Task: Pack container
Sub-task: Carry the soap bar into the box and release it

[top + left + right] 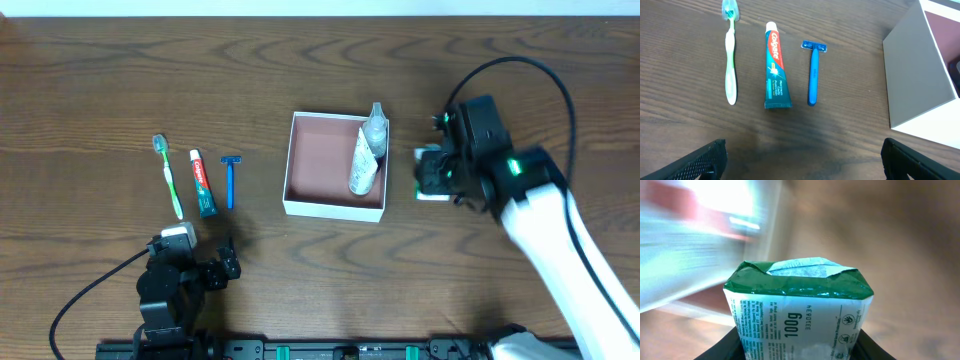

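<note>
The container [336, 207], a square white box with a reddish-brown inside, sits mid-table and holds a clear bottle [374, 128] and a white tube [362, 165]; its white wall also shows in the left wrist view [915, 80]. My right gripper [432, 172] is just right of the container, shut on a green-and-white soap pack [797, 310] marked 100g. My left gripper [800, 157] is open and empty near the front edge. A green toothbrush [730, 55], a toothpaste tube [775, 67] and a blue razor [813, 72] lie side by side left of the container.
The table is dark wood [100, 80]. The right arm's white link [560, 240] and black cable [520, 65] reach over the right side. The left arm's cable [90, 295] loops at the front left.
</note>
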Controlling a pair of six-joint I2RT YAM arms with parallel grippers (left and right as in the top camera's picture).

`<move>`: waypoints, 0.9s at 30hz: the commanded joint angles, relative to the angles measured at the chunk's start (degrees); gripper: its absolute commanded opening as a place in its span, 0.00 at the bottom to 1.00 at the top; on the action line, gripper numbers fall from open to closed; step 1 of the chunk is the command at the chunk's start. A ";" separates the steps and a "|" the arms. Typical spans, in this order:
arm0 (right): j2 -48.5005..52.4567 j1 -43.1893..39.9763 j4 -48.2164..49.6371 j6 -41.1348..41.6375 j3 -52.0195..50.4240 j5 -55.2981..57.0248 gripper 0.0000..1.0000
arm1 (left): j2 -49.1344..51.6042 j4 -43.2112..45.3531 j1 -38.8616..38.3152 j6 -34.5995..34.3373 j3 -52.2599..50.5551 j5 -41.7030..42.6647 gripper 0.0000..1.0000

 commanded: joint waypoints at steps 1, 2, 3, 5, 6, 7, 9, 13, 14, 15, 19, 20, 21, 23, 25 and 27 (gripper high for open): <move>-5.86 9.38 0.50 -0.76 0.68 -0.55 0.35 | -0.31 0.09 0.39 -0.24 -0.70 0.79 0.98; -6.69 12.63 1.07 -0.35 0.68 -0.52 0.34 | -0.31 0.09 0.39 -0.24 -0.70 0.79 0.98; -6.99 15.80 1.70 0.11 0.68 -0.52 0.34 | -0.31 0.09 0.42 -0.24 -0.70 0.79 0.98; -6.54 21.40 3.34 0.07 0.61 -0.48 0.34 | -0.31 0.09 0.39 -0.24 -0.70 0.79 0.98; -5.79 23.93 4.44 0.00 0.59 0.11 0.34 | -0.31 0.09 0.39 -0.26 -0.70 0.79 0.98; -4.83 26.14 5.73 -0.90 0.59 0.63 0.34 | -0.31 0.09 0.42 -0.24 -0.70 0.79 0.98; -2.25 29.16 8.76 -4.70 0.59 2.08 0.37 | -0.31 0.09 0.42 -0.24 -0.70 0.79 0.98; 5.97 30.67 18.88 -12.68 0.59 8.41 0.42 | -0.31 0.09 0.42 -0.26 -0.70 0.79 0.98; 7.52 30.42 20.87 -13.62 0.61 9.18 0.43 | -0.31 0.09 0.39 -0.24 -0.70 0.79 0.98; 9.57 29.92 23.65 -14.71 0.66 10.05 0.43 | -0.31 0.09 0.42 -0.24 -0.70 0.79 0.98; 17.27 25.81 30.75 -15.43 1.90 10.36 0.43 | -0.31 0.09 0.42 -0.26 -0.70 0.79 0.98; 18.58 24.87 31.32 -15.43 2.27 10.16 0.43 | -0.31 0.09 0.42 -0.24 -0.70 0.79 0.98; 19.82 23.89 31.78 -15.43 2.56 10.10 0.43 | -0.31 0.07 0.39 -0.24 -0.70 0.79 0.98; 22.12 21.97 32.54 -15.52 2.99 9.97 0.42 | -0.31 0.09 0.42 -0.24 -0.70 0.79 0.98; 23.98 20.17 33.27 -16.17 3.02 9.97 0.42 | -0.31 0.09 0.42 -0.26 -0.70 0.79 0.98; 25.70 18.38 34.14 -16.46 3.02 9.66 0.41 | -0.31 0.09 0.39 -0.24 -0.70 0.79 0.98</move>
